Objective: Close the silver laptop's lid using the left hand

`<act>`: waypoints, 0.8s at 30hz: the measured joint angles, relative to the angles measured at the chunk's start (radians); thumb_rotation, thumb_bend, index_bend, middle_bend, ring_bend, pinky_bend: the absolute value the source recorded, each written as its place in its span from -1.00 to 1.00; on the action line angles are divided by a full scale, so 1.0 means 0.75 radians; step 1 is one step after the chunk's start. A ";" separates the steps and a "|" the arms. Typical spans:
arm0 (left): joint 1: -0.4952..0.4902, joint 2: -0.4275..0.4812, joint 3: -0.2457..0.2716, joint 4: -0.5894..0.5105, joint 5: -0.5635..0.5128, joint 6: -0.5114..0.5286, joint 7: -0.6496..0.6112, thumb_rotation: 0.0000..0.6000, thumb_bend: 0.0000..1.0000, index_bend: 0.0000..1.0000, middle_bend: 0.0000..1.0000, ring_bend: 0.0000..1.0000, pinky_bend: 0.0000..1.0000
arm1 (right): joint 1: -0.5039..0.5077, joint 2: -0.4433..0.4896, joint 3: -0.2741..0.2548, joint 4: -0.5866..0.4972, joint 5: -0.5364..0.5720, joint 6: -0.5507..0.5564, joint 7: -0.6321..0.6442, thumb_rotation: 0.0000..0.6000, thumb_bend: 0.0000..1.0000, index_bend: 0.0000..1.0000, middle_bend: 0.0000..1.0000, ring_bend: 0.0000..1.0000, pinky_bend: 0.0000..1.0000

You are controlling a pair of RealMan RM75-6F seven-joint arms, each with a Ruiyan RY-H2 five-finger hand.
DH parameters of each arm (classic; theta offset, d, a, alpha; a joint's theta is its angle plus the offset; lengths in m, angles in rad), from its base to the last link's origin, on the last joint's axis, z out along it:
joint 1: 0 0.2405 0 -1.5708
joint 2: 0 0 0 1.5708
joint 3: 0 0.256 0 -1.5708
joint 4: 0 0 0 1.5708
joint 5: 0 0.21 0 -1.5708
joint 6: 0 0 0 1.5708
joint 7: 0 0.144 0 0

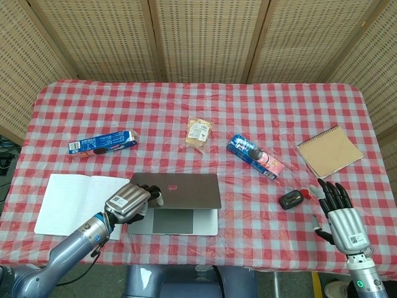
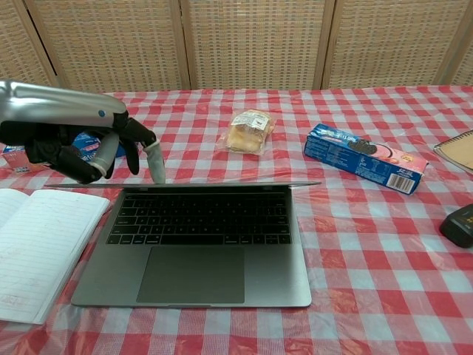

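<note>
The silver laptop [image 1: 177, 200] [image 2: 199, 251] lies at the table's front, its lid [image 1: 180, 190] lowered most of the way over the keyboard; in the chest view the lid shows only as a thin edge [image 2: 222, 185]. My left hand [image 1: 131, 200] [image 2: 74, 144] sits at the lid's left end, fingertips [image 2: 157, 166] pressing down on the lid's top edge. It holds nothing. My right hand [image 1: 340, 214] hovers at the front right of the table with fingers spread, away from the laptop and out of the chest view.
An open white notebook [image 1: 71, 203] lies left of the laptop. Blue cookie boxes [image 1: 102, 143] [image 1: 255, 156], a snack packet [image 1: 198, 133], a brown notepad [image 1: 329, 151] and a small black device [image 1: 291, 199] sit on the checkered tablecloth [image 1: 248, 112].
</note>
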 measured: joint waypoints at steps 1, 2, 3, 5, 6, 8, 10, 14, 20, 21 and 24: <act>0.003 -0.006 0.004 0.003 0.004 -0.002 -0.001 1.00 1.00 -0.27 -0.51 -0.41 -0.24 | 0.000 0.001 0.001 0.000 0.002 0.000 0.002 1.00 0.45 -0.77 -1.00 -1.00 -1.00; 0.006 -0.016 0.009 0.008 0.008 -0.004 -0.002 1.00 1.00 -0.27 -0.51 -0.41 -0.24 | 0.000 0.002 0.002 0.000 0.005 -0.001 0.005 1.00 0.45 -0.77 -1.00 -1.00 -1.00; 0.009 -0.024 0.013 0.012 0.011 -0.005 -0.003 1.00 1.00 -0.27 -0.51 -0.41 -0.24 | 0.000 0.003 0.004 0.001 0.007 0.000 0.010 1.00 0.46 -0.77 -1.00 -1.00 -1.00; 0.014 -0.044 0.025 0.024 0.015 -0.009 -0.001 1.00 1.00 -0.27 -0.51 -0.41 -0.24 | -0.001 0.005 0.007 0.003 0.011 0.002 0.021 1.00 0.47 -0.76 -1.00 -1.00 -1.00; 0.015 -0.052 0.030 0.030 0.017 -0.011 0.001 1.00 1.00 -0.27 -0.51 -0.41 -0.24 | -0.001 0.007 0.010 0.004 0.015 0.004 0.028 1.00 0.47 -0.75 -1.00 -1.00 -1.00; 0.017 -0.065 0.037 0.038 0.018 -0.015 0.005 1.00 1.00 -0.27 -0.51 -0.41 -0.24 | -0.002 0.009 0.013 0.005 0.019 0.006 0.034 1.00 0.47 -0.75 -1.00 -1.00 -1.00; 0.018 -0.075 0.042 0.043 0.017 -0.018 0.006 1.00 1.00 -0.27 -0.51 -0.41 -0.24 | -0.003 0.011 0.015 0.006 0.022 0.007 0.039 1.00 0.48 -0.75 -1.00 -1.00 -1.00; 0.022 -0.107 0.055 0.061 0.017 -0.021 0.013 1.00 1.00 -0.27 -0.51 -0.41 -0.24 | -0.004 0.016 0.019 0.006 0.028 0.008 0.050 1.00 0.50 -0.75 -1.00 -1.00 -1.00; 0.027 -0.169 0.081 0.095 0.012 -0.026 0.032 1.00 1.00 -0.27 -0.51 -0.41 -0.24 | -0.006 0.020 0.024 0.006 0.036 0.009 0.063 1.00 0.51 -0.75 -1.00 -1.00 -1.00; 0.027 -0.177 0.084 0.098 0.011 -0.027 0.033 1.00 1.00 -0.27 -0.51 -0.41 -0.24 | -0.006 0.021 0.025 0.006 0.039 0.009 0.067 1.00 0.51 -0.75 -1.00 -1.00 -1.00; 0.028 -0.201 0.093 0.111 0.006 -0.029 0.041 1.00 1.00 -0.27 -0.51 -0.41 -0.24 | -0.008 0.025 0.028 0.006 0.045 0.008 0.075 1.00 0.52 -0.75 -1.00 -1.00 -1.00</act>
